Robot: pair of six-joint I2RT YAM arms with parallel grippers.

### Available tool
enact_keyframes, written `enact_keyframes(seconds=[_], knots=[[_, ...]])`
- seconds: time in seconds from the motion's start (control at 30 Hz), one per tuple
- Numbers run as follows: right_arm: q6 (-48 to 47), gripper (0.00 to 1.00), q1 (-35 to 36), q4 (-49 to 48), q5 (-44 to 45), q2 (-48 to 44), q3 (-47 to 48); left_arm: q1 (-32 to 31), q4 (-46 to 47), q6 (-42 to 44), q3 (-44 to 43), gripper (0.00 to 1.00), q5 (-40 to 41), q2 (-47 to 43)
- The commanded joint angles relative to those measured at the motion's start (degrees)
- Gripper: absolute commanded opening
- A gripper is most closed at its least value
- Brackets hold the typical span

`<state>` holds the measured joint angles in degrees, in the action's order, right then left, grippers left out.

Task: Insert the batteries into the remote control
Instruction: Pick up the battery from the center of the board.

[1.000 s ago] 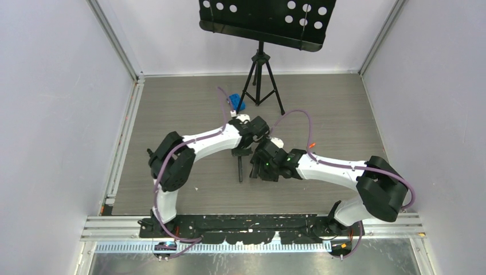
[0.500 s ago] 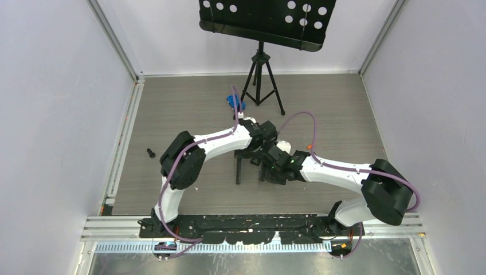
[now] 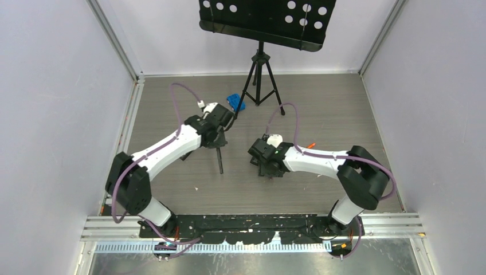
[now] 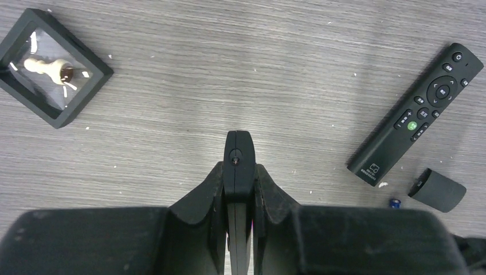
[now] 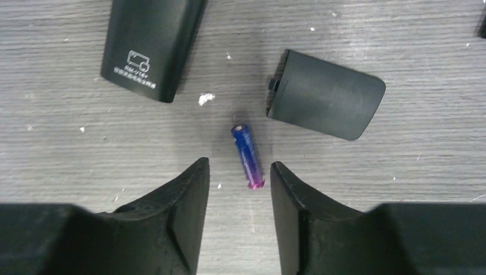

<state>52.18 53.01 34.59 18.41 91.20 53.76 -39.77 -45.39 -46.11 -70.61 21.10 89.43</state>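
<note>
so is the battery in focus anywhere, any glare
Right wrist view: purple battery crisp inside the open right gripper, shadows soft. Left wrist view: sharp, white glints on the black frame's glass; left gripper shut on a thin black stick. Top external view: evenly lit, battery too small to see.

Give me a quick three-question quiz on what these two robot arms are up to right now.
1. True or false: the left gripper is shut on the remote control.
2. What lies on the table at the open fingertips of the right gripper? A) a purple battery B) a coin C) a screwdriver
3. In a few words: what is the loose black piece that lies beside the battery, not touching it, likely to be?

Key: 1 false; 2 A; 3 probably a battery cover.
</note>
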Motion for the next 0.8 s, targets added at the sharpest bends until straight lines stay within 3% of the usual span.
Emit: enact_keyframes(seconds=[0.0,0.17,0.5,0.77], knots=[[-1.75,0.45,-1.11,1.62,3.16,2.84,2.78,4.02,7.35,4.80,3.77,0.00,-6.11,-6.19],[-2.53,0.38,-2.76,1.63,1.63,3.47,3.43,5.80,8.34,7.82,4.81,0.00,-9.41,-10.15],[-4.37,0.14,-5.29,1.97,-3.08,4.68,4.34,6.02,16.22,12.58,8.37,0.00,-20.04,-15.12],[-3.16,0.26,-5.64,2.59,-6.62,3.99,3.69,6.41,19.85,12.34,10.39,0.00,-23.72,-18.26]])
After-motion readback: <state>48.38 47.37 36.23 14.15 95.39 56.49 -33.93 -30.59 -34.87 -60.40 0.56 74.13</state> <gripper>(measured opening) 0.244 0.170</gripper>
